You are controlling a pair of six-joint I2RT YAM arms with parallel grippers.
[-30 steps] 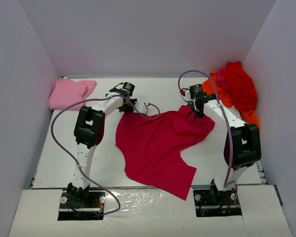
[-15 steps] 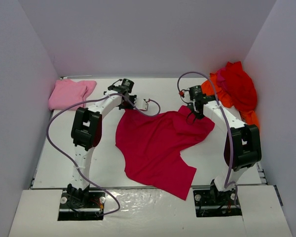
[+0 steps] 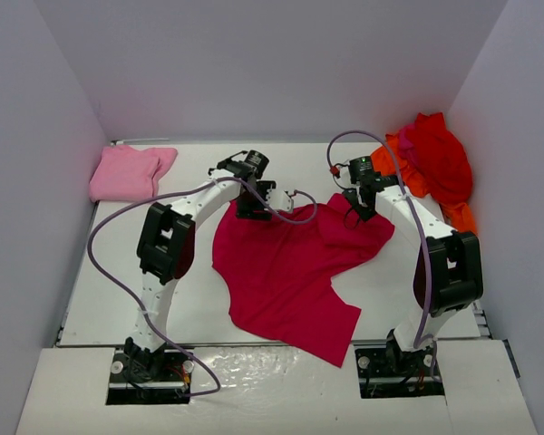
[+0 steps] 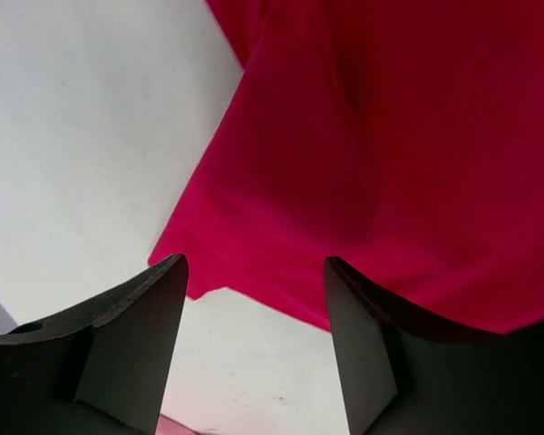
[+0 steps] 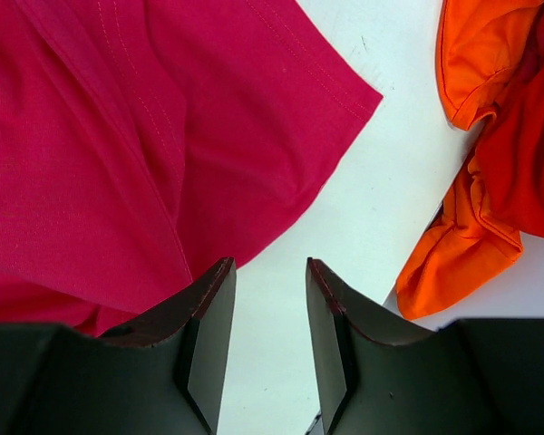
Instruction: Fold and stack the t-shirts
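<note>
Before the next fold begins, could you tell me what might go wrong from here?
1. The crimson shirt lies skewed and rumpled, so a fold now may come out lopsided.
2. The orange shirt lies just beside the crimson sleeve; the open right gripper could snag it.
3. The left arm's cable hangs over the shirt's top edge and might drag it.

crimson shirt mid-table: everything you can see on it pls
The crimson-magenta t-shirt is plain soft cloth, lying spread and unfolded on the white table between the arms, skewed and creased. A short sleeve with a stitched hem points toward the orange shirt, with bare table between them. The left gripper and the right gripper hang open over its far edge; neither grips it.
</note>
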